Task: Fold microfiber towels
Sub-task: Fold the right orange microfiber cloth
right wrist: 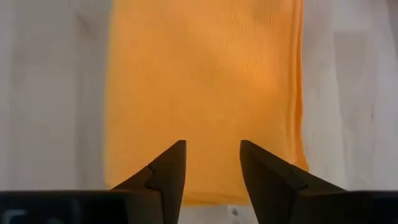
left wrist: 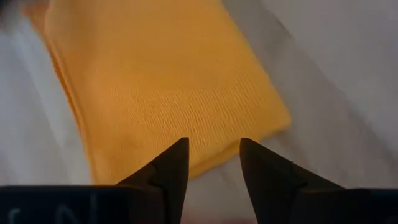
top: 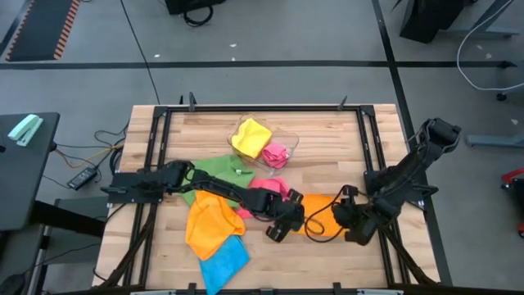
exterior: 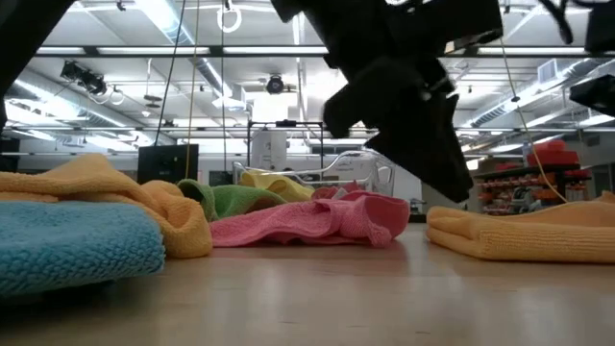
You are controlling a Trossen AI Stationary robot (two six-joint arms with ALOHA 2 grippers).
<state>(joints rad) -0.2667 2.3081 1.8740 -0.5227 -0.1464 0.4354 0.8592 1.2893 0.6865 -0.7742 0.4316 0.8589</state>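
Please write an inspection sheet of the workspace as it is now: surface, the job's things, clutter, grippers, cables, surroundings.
Surface: wooden table, black frame.
Job's things: folded orange towel between both grippers; loose orange towel, blue towel, green towel, pink towel on the table; yellow towel and another pink one in the clear tray.
Clutter: nothing seen.
Grippers: left gripper and right gripper open, empty, over the folded towel.
Cables: one at the gripper wrists; more on the floor.
Surroundings: grey floor.

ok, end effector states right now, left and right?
Left end effector: open, holding nothing, above the folded orange microfiber towel.
Right end effector: open, holding nothing, above the same towel.
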